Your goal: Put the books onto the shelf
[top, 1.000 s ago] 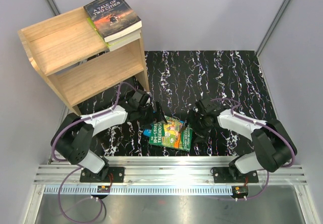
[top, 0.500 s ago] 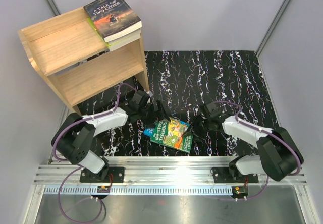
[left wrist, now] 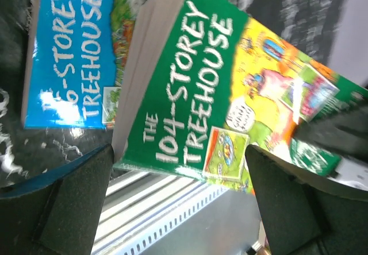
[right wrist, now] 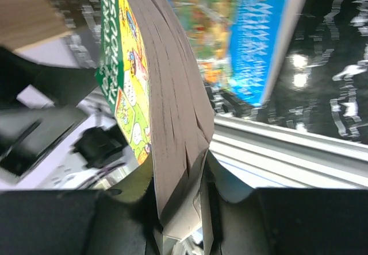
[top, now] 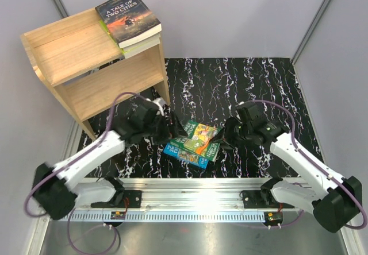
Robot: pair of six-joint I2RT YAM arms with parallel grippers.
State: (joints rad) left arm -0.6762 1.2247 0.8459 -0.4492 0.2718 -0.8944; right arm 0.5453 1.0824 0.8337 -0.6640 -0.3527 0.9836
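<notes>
The green "104-Storey Treehouse" book (top: 201, 138) (left wrist: 201, 82) is tilted up off the mat, and my right gripper (top: 226, 135) (right wrist: 184, 209) is shut on its right edge, pages (right wrist: 172, 123) squeezed between the jaws. The blue Treehouse book (top: 183, 154) (left wrist: 69, 54) (right wrist: 259, 31) lies flat under and in front of it. My left gripper (top: 172, 130) (left wrist: 184, 203) hangs open at the green book's left end, holding nothing. The wooden shelf (top: 86, 54) stands at the back left. "A Tale of Two Cities" (top: 127, 16) lies on its top, over another book (top: 141, 48).
A black marbled mat (top: 247, 88) covers the table. An aluminium rail (top: 195, 194) with both arm bases runs along the near edge. Grey walls close in the left, back and right sides. The shelf's lower tier (top: 115, 88) faces the mat.
My right gripper has shut on the green book's right edge and raised it, uncovering more of the blue book. The left arm has lifted and moved toward the shelf, gripper still open.
</notes>
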